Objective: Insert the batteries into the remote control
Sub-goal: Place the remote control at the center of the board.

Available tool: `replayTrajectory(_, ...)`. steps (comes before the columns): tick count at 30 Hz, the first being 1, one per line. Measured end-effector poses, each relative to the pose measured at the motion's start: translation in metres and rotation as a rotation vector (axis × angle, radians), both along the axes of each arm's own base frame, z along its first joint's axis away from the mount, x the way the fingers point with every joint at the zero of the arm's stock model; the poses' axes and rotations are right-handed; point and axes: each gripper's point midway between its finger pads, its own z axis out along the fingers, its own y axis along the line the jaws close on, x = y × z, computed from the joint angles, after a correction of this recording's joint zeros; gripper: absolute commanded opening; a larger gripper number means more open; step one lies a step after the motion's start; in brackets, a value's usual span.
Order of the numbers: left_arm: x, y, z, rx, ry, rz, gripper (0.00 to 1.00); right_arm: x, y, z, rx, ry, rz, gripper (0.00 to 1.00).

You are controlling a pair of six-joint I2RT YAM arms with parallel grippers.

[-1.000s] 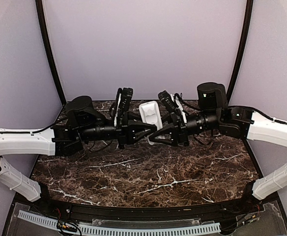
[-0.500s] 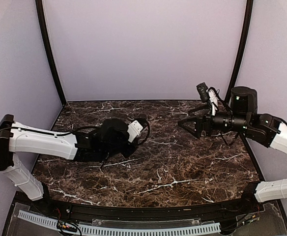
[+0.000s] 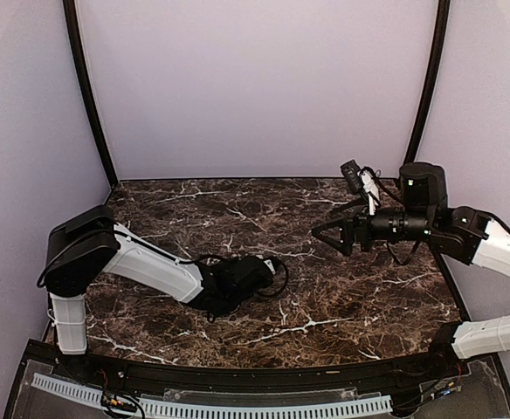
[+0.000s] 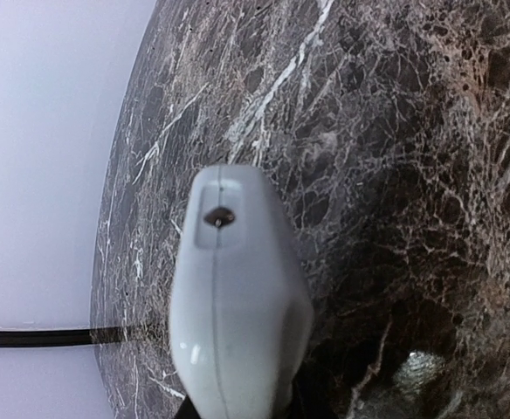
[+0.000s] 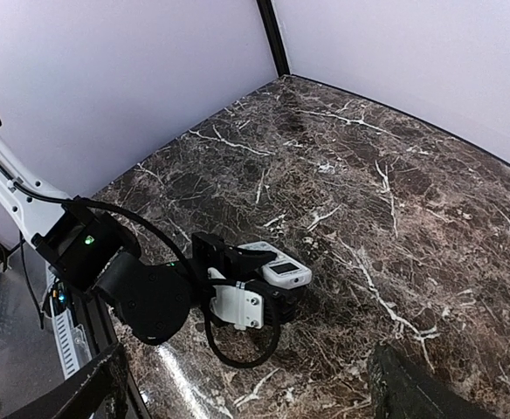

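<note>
The left arm point(image 3: 141, 262) lies low and stretched across the dark marble tabletop point(image 3: 351, 305), reaching toward the middle. At its end the left claw point(image 3: 257, 272) is closed narrowly on the remote control point(image 5: 277, 266) and grips it by one end. The white handset juts out beyond the fingers with its pale screen facing up. In the left wrist view the remote's rounded far end fills the middle of the frame, with a small dark spot set in a shallow recess near the tip. It hangs close over the tabletop, near the front centre. It may be just clear of the stone, though the angle does not settle whether it touches.

Well apart to the right, the right claw point(image 3: 323, 234) hangs above the tabletop, pointing toward the left arm. Its fingers point(image 5: 98, 384) are spread wide with nothing between them.
</note>
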Motion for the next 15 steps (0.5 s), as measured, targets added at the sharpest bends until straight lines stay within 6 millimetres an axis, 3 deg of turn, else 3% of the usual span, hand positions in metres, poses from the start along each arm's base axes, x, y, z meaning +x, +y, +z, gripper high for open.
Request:
replayTrajectory(12, -0.010, -0.009, -0.020, 0.122, 0.040, -0.010, 0.00, 0.008, 0.009, -0.022, -0.031, 0.061, 0.005, 0.92)
replayTrajectory(15, -0.011, -0.010, -0.022, 0.143, 0.050, -0.006, 0.05, 0.009, 0.009, -0.021, -0.026, 0.058, 0.004, 0.92)
